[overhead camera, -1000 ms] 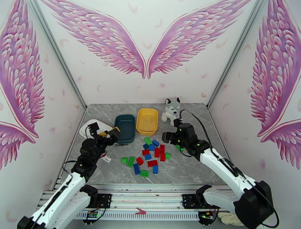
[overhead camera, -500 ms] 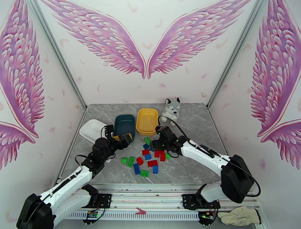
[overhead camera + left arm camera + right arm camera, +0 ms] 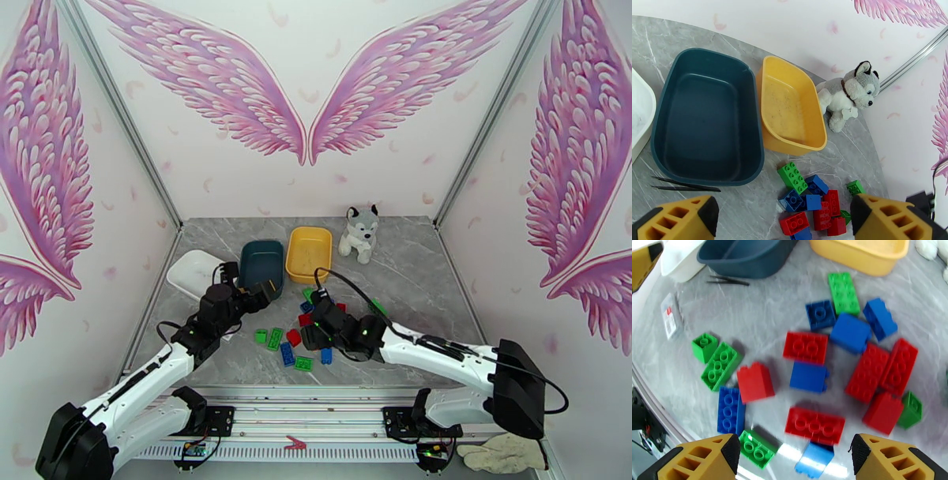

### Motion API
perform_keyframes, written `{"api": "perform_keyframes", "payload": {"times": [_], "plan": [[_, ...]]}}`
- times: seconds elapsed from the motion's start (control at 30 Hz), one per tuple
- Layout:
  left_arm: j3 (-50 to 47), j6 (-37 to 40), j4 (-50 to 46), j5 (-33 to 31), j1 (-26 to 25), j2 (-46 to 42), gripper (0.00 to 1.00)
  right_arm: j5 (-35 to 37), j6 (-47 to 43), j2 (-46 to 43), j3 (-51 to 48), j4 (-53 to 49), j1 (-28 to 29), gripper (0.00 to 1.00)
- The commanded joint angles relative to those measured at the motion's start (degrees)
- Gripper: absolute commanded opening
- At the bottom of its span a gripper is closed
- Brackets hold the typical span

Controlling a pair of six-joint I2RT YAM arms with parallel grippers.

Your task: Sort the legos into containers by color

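Observation:
The legos (image 3: 304,338) lie loose on the grey table in front of the trays: red, blue and green bricks. In the right wrist view I see a red brick (image 3: 805,347), a blue one (image 3: 808,377) and a green one (image 3: 721,365) among them. The white container (image 3: 193,275), dark teal container (image 3: 262,264) and yellow container (image 3: 308,253) stand in a row behind the pile, all without bricks. My right gripper (image 3: 796,455) hovers open above the pile (image 3: 312,328). By the teal tray's front corner, my left gripper (image 3: 265,290) is open with nothing between its fingers (image 3: 679,219).
A plush husky (image 3: 359,233) sits at the back right beside the yellow tray. Black tweezers (image 3: 683,184) lie in front of the teal tray, and a small labelled packet (image 3: 670,315) lies left of the bricks. A glove (image 3: 502,456) rests off the table's near right corner.
My right arm has swung left and nearer, from beside the husky to over the brick pile. My left gripper has shifted right, from the white tray toward the teal tray's front.

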Motion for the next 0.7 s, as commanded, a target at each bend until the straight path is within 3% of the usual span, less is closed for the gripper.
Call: {"api": "perform_keyframes", "payload": {"times": [0.0, 0.47, 0.67], "plan": [[1.7, -0.4, -2.3, -0.9, -0.8, -0.6, 0.99, 6.8, 8.3, -0.7, -5.4, 0.2, 1.8, 0.76], [3.0, 1.3, -3.7, -4.5, -3.5, 0.3, 0.99, 7.8, 13.9, 8.3, -9.2, 9.0, 6.9, 0.74], [3.4, 1.3, -3.8, -4.6, -4.5, 1.0, 0.99, 9.0, 15.0, 10.9, -9.6, 10.0, 6.9, 0.67]]}}
